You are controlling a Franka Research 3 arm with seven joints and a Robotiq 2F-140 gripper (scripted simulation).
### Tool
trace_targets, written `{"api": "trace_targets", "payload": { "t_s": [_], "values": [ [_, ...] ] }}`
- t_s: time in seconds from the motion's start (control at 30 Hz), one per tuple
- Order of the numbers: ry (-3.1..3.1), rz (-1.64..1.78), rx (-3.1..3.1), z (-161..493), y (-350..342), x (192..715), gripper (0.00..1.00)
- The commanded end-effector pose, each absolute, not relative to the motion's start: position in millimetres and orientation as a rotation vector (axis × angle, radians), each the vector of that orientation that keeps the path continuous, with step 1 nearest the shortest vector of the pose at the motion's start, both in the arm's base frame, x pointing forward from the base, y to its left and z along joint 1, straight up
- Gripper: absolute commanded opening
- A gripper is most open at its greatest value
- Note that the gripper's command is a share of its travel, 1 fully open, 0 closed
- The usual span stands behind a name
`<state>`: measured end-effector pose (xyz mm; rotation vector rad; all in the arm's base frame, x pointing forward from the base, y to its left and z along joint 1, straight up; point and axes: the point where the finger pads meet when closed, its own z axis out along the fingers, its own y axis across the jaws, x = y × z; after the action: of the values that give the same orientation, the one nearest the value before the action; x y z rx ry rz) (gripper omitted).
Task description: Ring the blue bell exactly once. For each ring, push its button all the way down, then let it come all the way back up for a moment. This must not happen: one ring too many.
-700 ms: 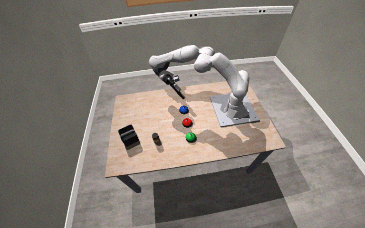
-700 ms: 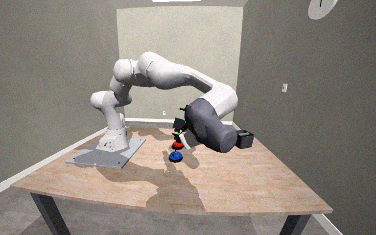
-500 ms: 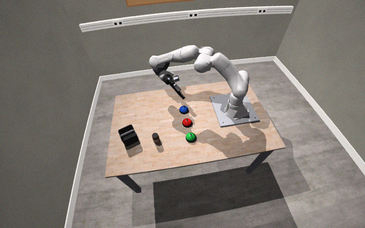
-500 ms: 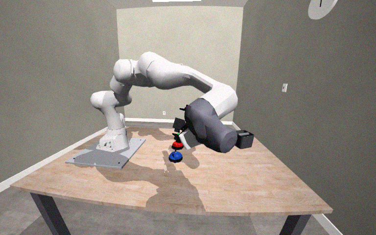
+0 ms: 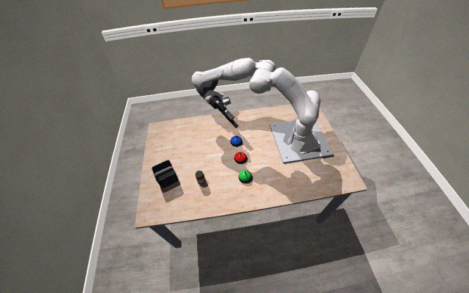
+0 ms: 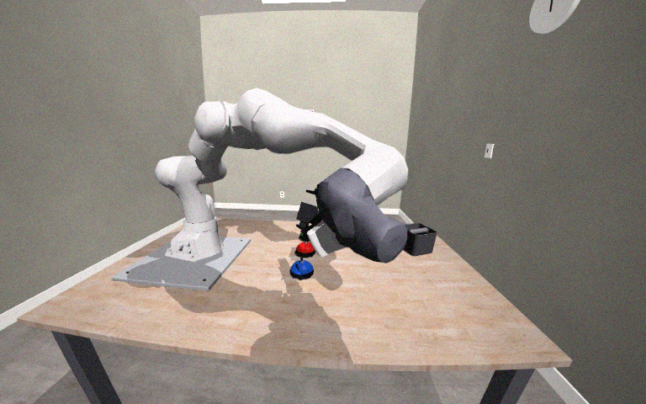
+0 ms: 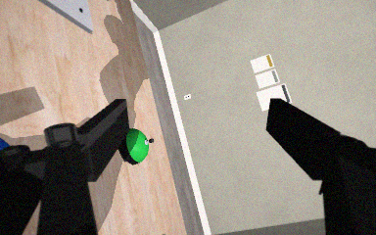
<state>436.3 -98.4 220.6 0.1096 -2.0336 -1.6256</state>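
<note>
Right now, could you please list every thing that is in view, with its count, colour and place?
Blue bell: one, blue, on table, nearest the gripper.
Red bell: one, red, middle of the bell row.
Green bell: one, green, far end of the row.
Black box: one, black, by the table's edge.
Small can: one, dark, beside the box.
Table: one, light wood.
Base plate: one, grey, under the arm.
Arm: one, white.
Gripper: one, black, above the table behind the blue bell, open, holding nothing.
</note>
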Motion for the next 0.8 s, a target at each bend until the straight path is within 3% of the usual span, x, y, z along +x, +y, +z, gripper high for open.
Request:
{"api": "trace_targets", "payload": {
  "t_s": [0.0, 0.77],
  "values": [
    [-2.072, -1.611, 0.132, 217, -96, 437, 0.1],
    [-2.585, -1.119, 0.818, 162, -91, 421, 0.1]
  ]
}}
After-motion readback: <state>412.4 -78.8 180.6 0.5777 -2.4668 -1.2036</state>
